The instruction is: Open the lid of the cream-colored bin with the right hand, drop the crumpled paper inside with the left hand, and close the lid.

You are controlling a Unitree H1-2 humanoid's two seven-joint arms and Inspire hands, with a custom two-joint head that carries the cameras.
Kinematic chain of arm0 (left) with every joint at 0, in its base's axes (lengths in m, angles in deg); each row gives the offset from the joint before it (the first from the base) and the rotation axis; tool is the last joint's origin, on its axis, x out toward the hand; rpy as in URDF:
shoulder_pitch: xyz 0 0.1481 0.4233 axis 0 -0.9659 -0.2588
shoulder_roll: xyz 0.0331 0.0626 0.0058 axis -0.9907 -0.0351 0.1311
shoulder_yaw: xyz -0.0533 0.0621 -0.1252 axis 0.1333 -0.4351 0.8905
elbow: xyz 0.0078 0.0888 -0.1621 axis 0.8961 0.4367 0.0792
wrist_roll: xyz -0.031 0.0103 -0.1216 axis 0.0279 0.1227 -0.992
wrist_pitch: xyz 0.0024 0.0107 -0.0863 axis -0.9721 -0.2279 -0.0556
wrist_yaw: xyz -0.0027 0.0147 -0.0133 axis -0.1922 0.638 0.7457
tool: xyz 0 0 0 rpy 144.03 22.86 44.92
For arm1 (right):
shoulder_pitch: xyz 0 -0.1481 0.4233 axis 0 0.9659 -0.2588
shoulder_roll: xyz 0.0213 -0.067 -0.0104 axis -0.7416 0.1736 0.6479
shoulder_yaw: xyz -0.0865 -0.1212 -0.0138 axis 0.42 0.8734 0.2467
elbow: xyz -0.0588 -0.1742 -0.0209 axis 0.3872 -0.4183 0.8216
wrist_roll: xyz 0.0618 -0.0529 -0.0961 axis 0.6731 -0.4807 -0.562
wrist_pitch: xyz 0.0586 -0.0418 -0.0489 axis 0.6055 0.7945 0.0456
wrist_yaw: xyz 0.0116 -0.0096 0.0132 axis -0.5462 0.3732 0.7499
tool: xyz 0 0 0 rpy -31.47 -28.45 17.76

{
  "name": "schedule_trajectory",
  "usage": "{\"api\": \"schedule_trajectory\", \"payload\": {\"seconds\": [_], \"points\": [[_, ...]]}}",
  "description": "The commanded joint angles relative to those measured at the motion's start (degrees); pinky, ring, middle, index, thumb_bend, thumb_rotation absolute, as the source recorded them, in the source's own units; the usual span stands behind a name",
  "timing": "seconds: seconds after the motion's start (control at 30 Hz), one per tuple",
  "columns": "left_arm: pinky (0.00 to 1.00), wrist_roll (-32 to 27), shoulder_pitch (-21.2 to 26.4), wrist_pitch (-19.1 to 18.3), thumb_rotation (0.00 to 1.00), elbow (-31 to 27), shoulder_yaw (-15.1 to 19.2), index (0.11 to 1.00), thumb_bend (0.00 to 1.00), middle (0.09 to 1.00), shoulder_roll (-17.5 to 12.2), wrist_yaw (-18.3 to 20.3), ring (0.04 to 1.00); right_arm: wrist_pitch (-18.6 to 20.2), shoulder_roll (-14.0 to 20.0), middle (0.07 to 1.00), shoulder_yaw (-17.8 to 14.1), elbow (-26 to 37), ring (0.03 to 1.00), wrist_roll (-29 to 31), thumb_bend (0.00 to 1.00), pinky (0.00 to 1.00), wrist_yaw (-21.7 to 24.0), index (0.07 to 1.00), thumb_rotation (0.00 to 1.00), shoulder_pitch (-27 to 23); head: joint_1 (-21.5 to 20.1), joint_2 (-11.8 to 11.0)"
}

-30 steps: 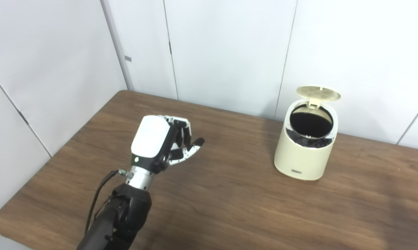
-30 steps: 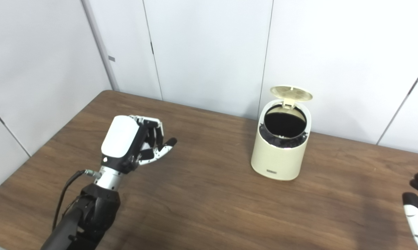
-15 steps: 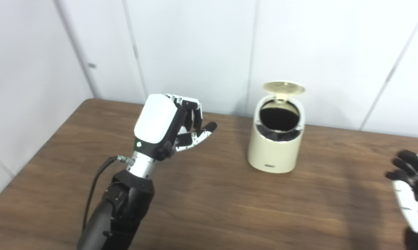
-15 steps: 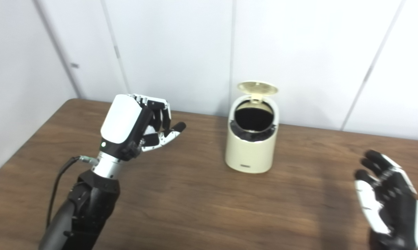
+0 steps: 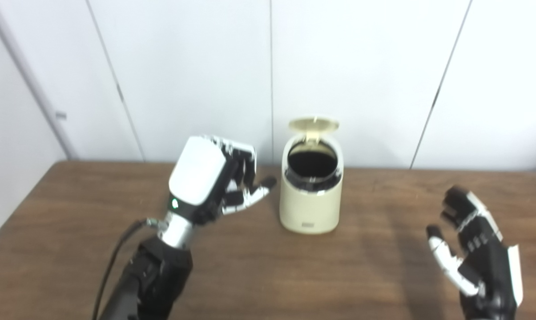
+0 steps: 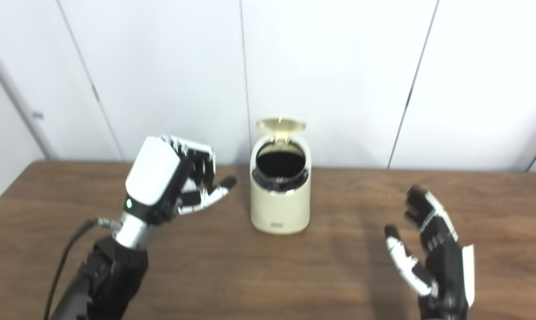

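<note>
The cream-colored bin [image 5: 310, 195] stands near the back middle of the brown table [image 5: 259, 275], its round lid [image 5: 314, 124] tipped up behind a dark, black-lined mouth. My left hand [image 5: 214, 180] hovers just left of the bin, fingers curled loosely with the thumb pointing at it; a bit of white crumpled paper shows in it. My right hand [image 5: 474, 249] is raised at the right front, well apart from the bin, fingers spread and empty. The crumpled paper is only partly in view.
White wall panels [image 5: 356, 66] rise right behind the table's back edge. A black cable [image 5: 114, 258] runs along my left forearm. The table's left edge [image 5: 10, 222] lies close to my left arm.
The camera has swung right, so the bin now sits mid-picture. My right hand has risen into view at the right. My left hand keeps the same loose curl, now closer to the bin.
</note>
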Motion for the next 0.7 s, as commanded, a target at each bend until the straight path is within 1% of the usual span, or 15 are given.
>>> {"api": "schedule_trajectory", "payload": {"seconds": [0.0,0.07,0.2,0.33,0.4,0.47,0.53,0.6,0.67], "points": [[0.03,0.99,2.99,2.25,0.17,-0.07,-0.78,0.147,0.38,0.123,0.46,-2.39,0.069,-3.86,-0.56,0.787,0.46,0.5,0.782,0.14,0.2,0.71,-0.3,0.742,0.18,-0.96,-0.32,-0.36],[0.03,0.9,3.56,3.76,0.17,1.22,-1.6,0.145,0.38,0.122,1.13,-3.41,0.068,-4.66,-1.17,0.777,0.8,0.05,0.77,-0.33,0.23,0.69,-0.64,0.732,0.26,-0.95,-1.3,-1.34],[0.02,1.44,4.76,6.23,0.18,4.11,-2.92,0.136,0.4,0.114,2.48,-6.12,0.063,-5.9,-2.21,0.77,1.13,-0.44,0.765,-0.75,0.25,0.67,-1.17,0.725,0.3,-0.84,-2.2,-2.08],[0.02,2.0,6.1,8.35,0.17,7.3,-4.08,0.136,0.41,0.115,3.61,-8.48,0.063,-7.02,-2.86,0.763,1.47,-1.2,0.765,-1.16,0.24,0.68,-1.59,0.727,0.28,-0.8,-3.52,-3.42],[0.02,2.13,6.87,9.68,0.16,8.87,-4.77,0.137,0.42,0.116,4.01,-9.67,0.064,-7.57,-2.89,0.766,1.63,-1.62,0.77,-1.08,0.23,0.69,-1.63,0.732,0.24,-0.72,-3.74,-3.51],[0.02,2.77,7.85,11.02,0.15,10.88,-5.58,0.136,0.43,0.116,4.53,-11.31,0.065,-7.98,-2.92,0.765,1.82,-1.98,0.768,-1.02,0.23,0.69,-1.69,0.733,0.23,-0.69,-4.32,-3.76],[0.02,3.3,8.66,11.69,0.16,12.43,-6.23,0.133,0.42,0.116,4.88,-12.25,0.065,-8.24,-2.99,0.763,2.03,-2.15,0.766,-0.91,0.23,0.69,-1.71,0.734,0.22,-0.7,-4.67,-3.92],[0.02,3.89,9.41,11.99,0.19,13.75,-6.83,0.131,0.4,0.116,5.05,-12.99,0.065,-8.24,-3.16,0.759,2.18,-2.17,0.764,-1.06,0.24,0.69,-1.85,0.732,0.23,-0.68,-4.88,-4.14],[0.02,4.21,10.03,12.41,0.2,14.92,-7.32,0.13,0.4,0.116,5.02,-13.98,0.065,-8.21,-3.32,0.761,2.29,-2.14,0.766,-1.28,0.23,0.69,-2.02,0.734,0.22,-0.64,-5.03,-4.16]]}}
